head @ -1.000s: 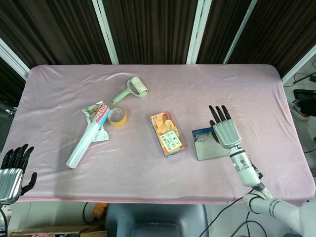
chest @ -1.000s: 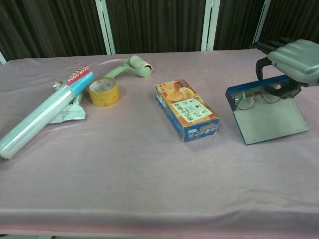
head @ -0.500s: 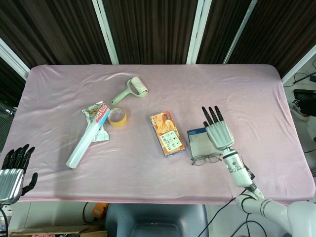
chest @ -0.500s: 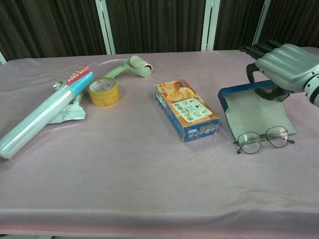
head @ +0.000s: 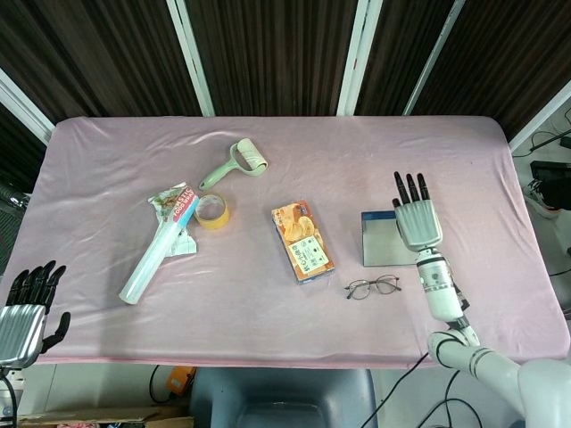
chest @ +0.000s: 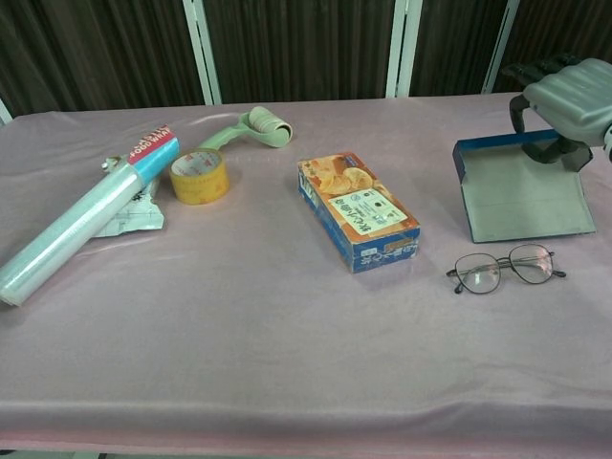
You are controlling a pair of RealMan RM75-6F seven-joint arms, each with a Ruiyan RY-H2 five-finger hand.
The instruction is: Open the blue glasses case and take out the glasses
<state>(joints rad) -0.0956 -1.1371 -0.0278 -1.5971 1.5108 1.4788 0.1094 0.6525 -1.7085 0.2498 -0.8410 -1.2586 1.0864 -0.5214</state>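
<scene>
Step in hand: extraction complete. The glasses (chest: 506,269) lie on the counter (head: 268,294) just in front of the right hand (chest: 566,98), apart from the blue glasses case (chest: 521,196), which is held open under that hand. The hand's fingers are extended; the thumb grips the case's rear wall. Since half a second ago, hand and case have shifted rightward, leaving the glasses clear. Next move, judged: set the case down and let go. The left hand (head: 25,314) is idle, holding nothing.
</scene>
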